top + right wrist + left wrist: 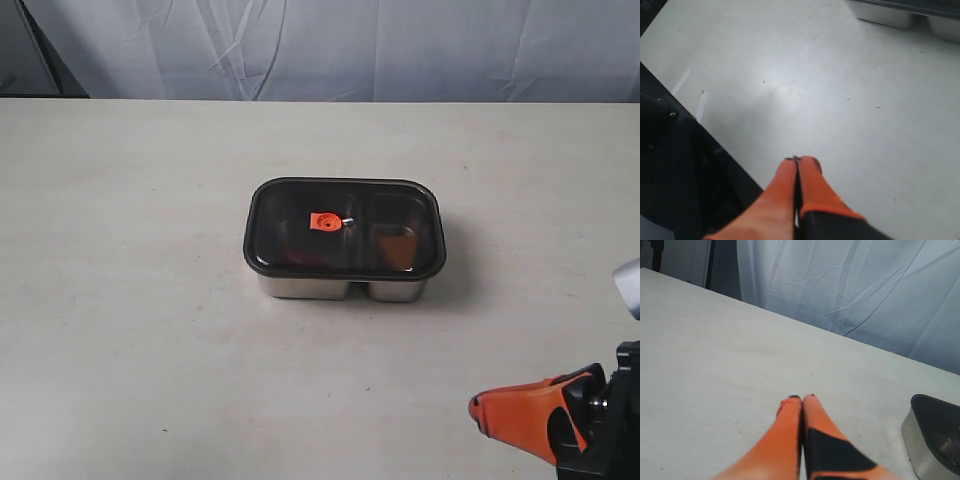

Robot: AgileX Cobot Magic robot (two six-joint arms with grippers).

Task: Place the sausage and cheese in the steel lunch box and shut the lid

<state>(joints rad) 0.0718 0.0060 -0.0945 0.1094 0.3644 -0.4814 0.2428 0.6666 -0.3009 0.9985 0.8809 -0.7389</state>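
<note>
The steel lunch box [340,289] stands mid-table with the dark translucent lid [345,205] lying flat on top, its orange valve [323,221] near the centre. Through the lid the red sausage [296,247] shows dimly in the left compartment and the orange cheese [398,246] in the right one. My right gripper [478,406] is shut and empty near the table's front right corner, well clear of the box. The left wrist view has my left gripper [802,398] shut and empty over bare table, with a corner of the box [920,442] off to one side; the exterior view does not show it.
A pale cloth backdrop [330,45] hangs behind the table. The table's front edge and the dark floor [670,150] lie close beside my right gripper [798,159]. The box's steel walls [890,15] appear far off in the right wrist view.
</note>
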